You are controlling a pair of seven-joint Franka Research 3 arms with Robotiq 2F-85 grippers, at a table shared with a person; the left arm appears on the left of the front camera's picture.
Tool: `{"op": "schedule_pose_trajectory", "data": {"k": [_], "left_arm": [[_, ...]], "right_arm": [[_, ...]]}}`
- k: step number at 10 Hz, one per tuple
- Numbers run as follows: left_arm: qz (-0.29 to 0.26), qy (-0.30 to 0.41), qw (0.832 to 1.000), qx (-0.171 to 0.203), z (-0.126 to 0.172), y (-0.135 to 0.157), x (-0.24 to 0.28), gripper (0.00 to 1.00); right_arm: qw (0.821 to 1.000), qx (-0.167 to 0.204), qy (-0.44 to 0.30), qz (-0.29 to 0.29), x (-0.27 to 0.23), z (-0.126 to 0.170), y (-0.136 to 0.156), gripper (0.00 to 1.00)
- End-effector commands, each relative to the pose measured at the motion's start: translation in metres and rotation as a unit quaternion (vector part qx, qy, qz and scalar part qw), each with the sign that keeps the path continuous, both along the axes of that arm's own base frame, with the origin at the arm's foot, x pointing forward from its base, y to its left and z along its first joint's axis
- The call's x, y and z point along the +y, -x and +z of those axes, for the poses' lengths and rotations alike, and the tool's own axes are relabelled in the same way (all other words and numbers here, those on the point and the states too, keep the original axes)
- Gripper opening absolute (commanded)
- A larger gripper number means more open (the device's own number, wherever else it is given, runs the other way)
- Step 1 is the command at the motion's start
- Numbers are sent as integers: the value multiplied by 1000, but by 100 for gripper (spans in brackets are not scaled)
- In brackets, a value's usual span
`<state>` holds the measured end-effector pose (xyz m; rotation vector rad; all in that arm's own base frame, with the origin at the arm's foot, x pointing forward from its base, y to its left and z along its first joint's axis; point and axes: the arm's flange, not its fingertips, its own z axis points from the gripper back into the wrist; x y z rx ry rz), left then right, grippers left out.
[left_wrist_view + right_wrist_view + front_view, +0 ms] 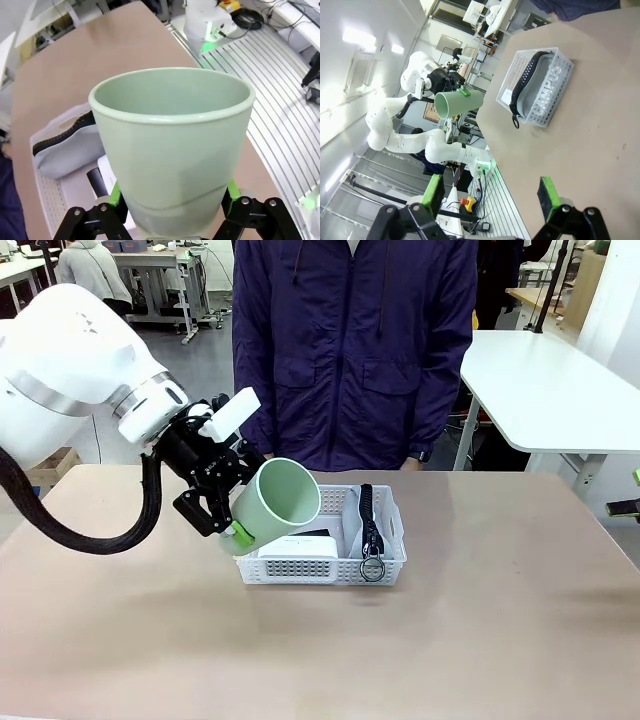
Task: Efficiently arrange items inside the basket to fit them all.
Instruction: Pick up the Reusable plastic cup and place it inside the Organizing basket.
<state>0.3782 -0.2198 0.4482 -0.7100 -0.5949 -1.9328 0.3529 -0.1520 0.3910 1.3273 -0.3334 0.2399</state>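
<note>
My left gripper [235,506] is shut on the lower part of the pale green cup [282,498], which it holds tilted, mouth up and to the right, just above the left end of the white perforated basket [391,562]. In the left wrist view the green pads [116,194] press both sides of the cup [172,145]. The grey pouch [362,520] stands on edge in the basket's right half, zipper upward and ring hanging over the near rim. The white clock [300,545] lies in the left half. A black object [96,181], perhaps the stapler, shows beneath the cup. My right gripper [490,196] hangs open off to the right.
A person in a dark blue jacket [350,350] stands at the table's far edge, right behind the basket. The tan table [480,640] has bare room in front of and to both sides of the basket. A white table [550,390] stands at the back right.
</note>
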Motion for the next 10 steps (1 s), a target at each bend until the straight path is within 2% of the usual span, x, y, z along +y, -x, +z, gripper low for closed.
{"op": "schedule_pose_trajectory", "data": {"k": [1,4,5,7,8,9,10], "left_arm": [[-10,7,1000,-7,4,19,14,85],[0,4,1000,-2,2,12,8,85],[38,-69,997,27,29,8,-30,85],[78,-208,975,17,62,-46,-90,85],[127,-258,958,21,63,-68,-107,85],[154,-315,936,12,57,-89,-118,85],[184,-342,921,27,48,-103,-124,85]], "right_arm": [[1000,-5,-1,4,0,1,3,100],[1000,-5,-1,4,0,1,3,100],[1000,-5,-1,4,0,1,3,100],[1000,-5,-1,4,0,1,3,100],[1000,-5,-1,4,0,1,3,100],[1000,-5,-1,4,0,1,3,100],[1000,-5,-1,4,0,1,3,100]]}}
